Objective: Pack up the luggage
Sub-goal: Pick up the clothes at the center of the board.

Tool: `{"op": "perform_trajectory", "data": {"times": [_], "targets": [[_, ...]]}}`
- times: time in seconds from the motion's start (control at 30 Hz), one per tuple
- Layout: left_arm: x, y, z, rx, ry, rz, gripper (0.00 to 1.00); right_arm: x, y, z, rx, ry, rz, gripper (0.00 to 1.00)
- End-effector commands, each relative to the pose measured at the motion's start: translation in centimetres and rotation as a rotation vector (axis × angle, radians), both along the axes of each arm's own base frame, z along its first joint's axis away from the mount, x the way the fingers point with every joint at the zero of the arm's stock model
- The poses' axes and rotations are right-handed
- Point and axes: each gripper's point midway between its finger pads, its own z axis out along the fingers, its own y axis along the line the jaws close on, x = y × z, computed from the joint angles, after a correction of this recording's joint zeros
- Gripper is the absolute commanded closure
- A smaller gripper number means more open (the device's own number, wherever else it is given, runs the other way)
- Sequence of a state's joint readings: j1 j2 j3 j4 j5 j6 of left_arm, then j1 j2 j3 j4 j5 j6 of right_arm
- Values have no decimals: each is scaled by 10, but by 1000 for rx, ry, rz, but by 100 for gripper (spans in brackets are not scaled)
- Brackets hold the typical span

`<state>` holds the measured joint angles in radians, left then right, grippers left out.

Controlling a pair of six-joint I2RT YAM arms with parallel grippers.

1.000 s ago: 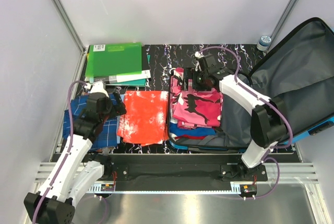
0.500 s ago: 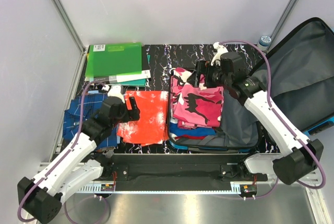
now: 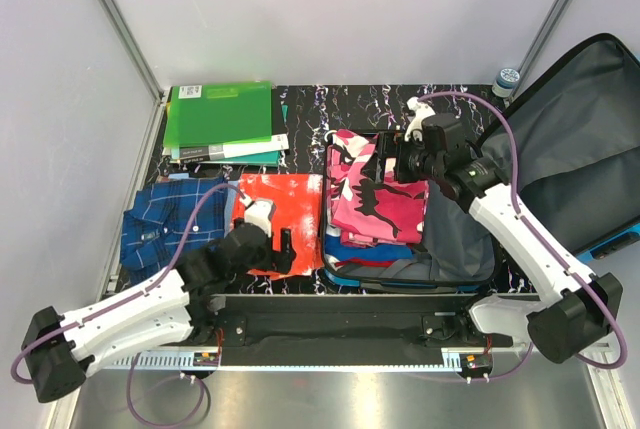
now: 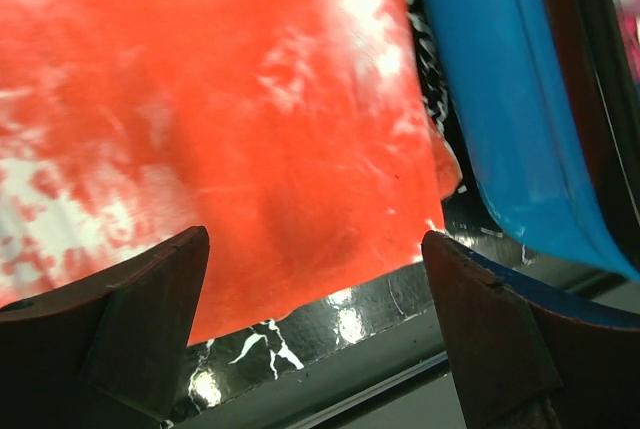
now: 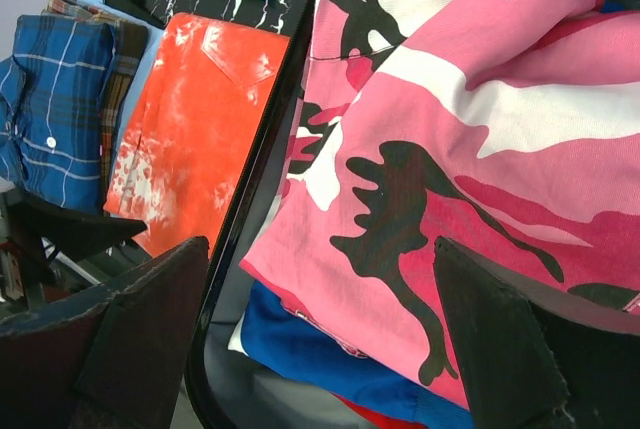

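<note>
Top external view: small bright-blue hard-shell suitcase [image 3: 560,169] lies open on the right half of the black marbled worktop [image 3: 330,109]. Its grey-lined lid is thrown back to the right and leans upward. Folded clothes fill the base. A pink, white and black camouflage garment [image 3: 385,204] is on top, with blue fabric showing under its near edge. Just left of the suitcase, flat on the worktop, lies a folded orange-red garment with white mottling [image 3: 275,211]. Left of that lies a folded blue plaid shirt [image 3: 160,224]. A stack of green folders [image 3: 218,114] sits at the far left corner.

Left wrist view: my left hand [image 4: 313,239] is released, fingers spread wide with nothing between them. It hangs low over the near right corner of the orange-red garment. I cannot tell whether the tips touch the cloth. The suitcase's blue shell is just to the right of the hand.

Right wrist view: my right hand [image 5: 320,244] is likewise released, fingers wide apart and empty. It hangs over the left part of the suitcase base, above the camouflage garment and apart from it. Beyond the suitcase rim, this view also shows the orange-red garment and the plaid shirt on the worktop.

Both arms reach forward from the near edge, the left one low and the right one arched.
</note>
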<state>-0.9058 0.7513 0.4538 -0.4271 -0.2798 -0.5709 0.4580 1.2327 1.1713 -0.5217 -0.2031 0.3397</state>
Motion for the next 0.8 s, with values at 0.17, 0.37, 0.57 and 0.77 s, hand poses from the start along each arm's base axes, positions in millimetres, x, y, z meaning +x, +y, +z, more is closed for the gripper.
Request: {"op": "perform_trajectory", "data": {"times": [0.17, 0.37, 0.57, 0.77], "targets": [[3, -33, -7, 1, -172, -167, 5, -15, 0, 9, 9, -57, 61, 0], [1, -44, -22, 82, -143, -206, 5, -19, -1, 20, 20, -95, 79, 0], [-14, -50, -28, 106, -127, -226, 4, -22, 0, 21, 17, -108, 97, 0], [-22, -48, -42, 145, -73, -209, 4, -25, 0, 24, 17, -122, 115, 0]]}}
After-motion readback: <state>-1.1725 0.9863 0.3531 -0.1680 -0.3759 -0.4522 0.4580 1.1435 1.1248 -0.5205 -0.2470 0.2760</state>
